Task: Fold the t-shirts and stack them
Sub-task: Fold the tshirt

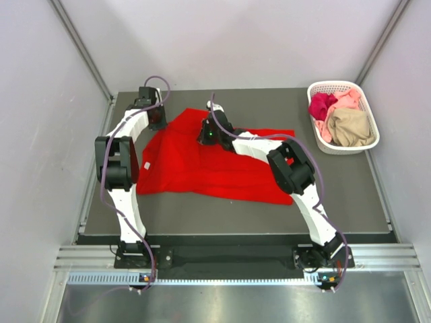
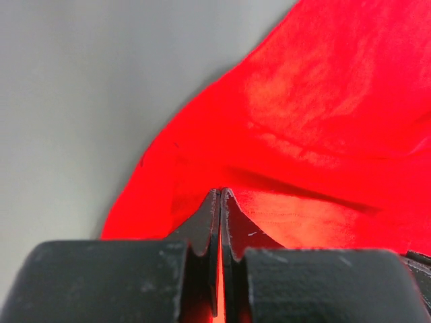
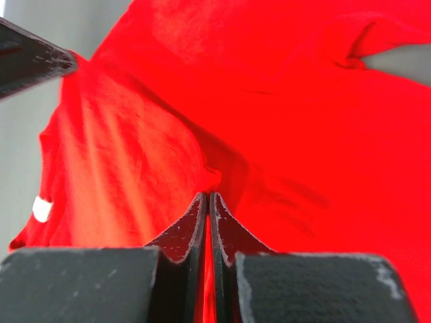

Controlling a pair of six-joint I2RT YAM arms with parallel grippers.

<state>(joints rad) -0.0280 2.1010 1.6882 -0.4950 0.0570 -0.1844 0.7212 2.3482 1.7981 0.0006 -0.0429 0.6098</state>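
Observation:
A bright red t-shirt (image 1: 215, 165) lies partly spread on the dark table. My left gripper (image 1: 159, 122) is at the shirt's far left edge. In the left wrist view the left gripper (image 2: 220, 192) is shut, with red cloth (image 2: 323, 101) pinched between the fingers. My right gripper (image 1: 206, 137) is over the shirt's upper middle. In the right wrist view the right gripper (image 3: 207, 196) is shut on a raised fold of the red shirt (image 3: 303, 121). The shirt's small white neck label (image 3: 42, 208) shows at the left. Magenta (image 1: 322, 104), pale pink (image 1: 348, 99) and tan (image 1: 350, 126) shirts lie bunched in the basket.
A white lattice basket (image 1: 335, 86) stands at the table's far right corner. The dark table (image 1: 269, 219) has bare surface in front of the shirt and on the right. Grey walls close in the left, back and right sides.

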